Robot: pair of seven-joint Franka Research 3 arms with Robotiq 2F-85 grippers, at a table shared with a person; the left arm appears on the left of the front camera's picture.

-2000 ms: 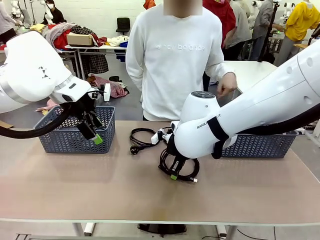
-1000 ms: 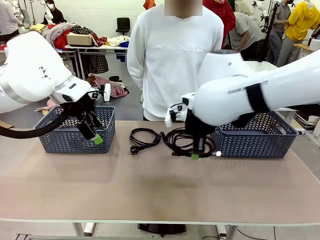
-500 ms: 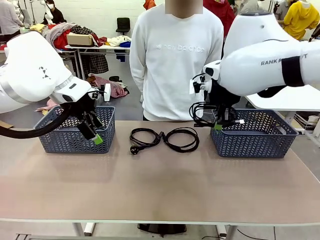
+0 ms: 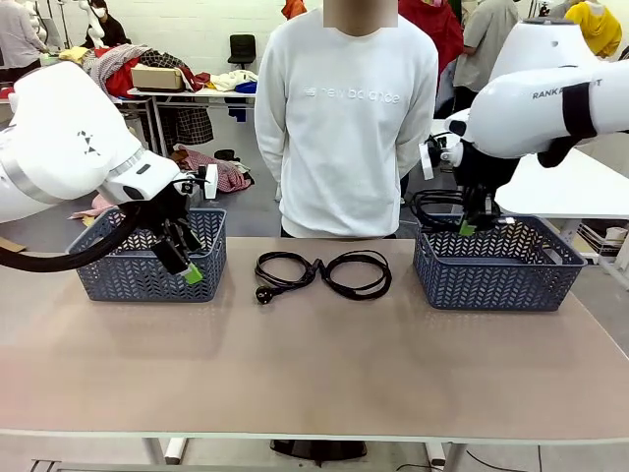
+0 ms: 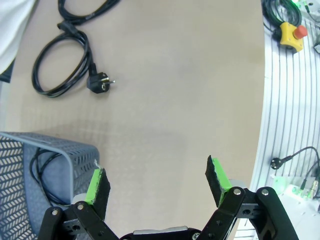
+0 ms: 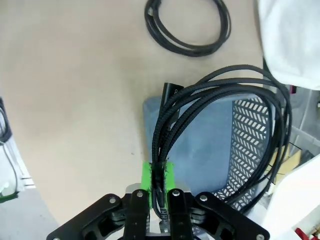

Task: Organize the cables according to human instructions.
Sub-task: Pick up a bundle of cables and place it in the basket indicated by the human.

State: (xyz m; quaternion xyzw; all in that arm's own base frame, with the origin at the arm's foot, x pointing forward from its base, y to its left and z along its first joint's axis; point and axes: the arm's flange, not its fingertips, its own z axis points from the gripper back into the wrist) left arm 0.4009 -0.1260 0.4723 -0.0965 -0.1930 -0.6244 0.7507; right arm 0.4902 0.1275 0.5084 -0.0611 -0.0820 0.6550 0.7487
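Note:
My right gripper (image 4: pixel 467 228) is shut on a coiled black cable (image 4: pixel 437 208) and holds it over the near left corner of the right grey basket (image 4: pixel 496 285). In the right wrist view the braided cable (image 6: pixel 225 100) hangs from the shut gripper (image 6: pixel 159 175) above the basket (image 6: pixel 250 135). Two cables lie mid-table: one with a plug (image 4: pixel 283 270) and a plain loop (image 4: pixel 359 273). My left gripper (image 4: pixel 187 265) stands open and empty in front of the left basket (image 4: pixel 147 270). The left wrist view shows that gripper (image 5: pixel 157 182), the plug cable (image 5: pixel 62 65) and a cable (image 5: pixel 42 165) inside the basket.
A person in a white sweatshirt (image 4: pixel 344 118) stands at the table's far edge, between the baskets. The near half of the table (image 4: pixel 314 374) is bare. An emergency-stop button (image 5: pixel 291 35) sits on the frame beyond the table edge.
My right gripper has lifted the cable from the table's middle and carried it up and to the right, over the right basket. The left arm has stayed still.

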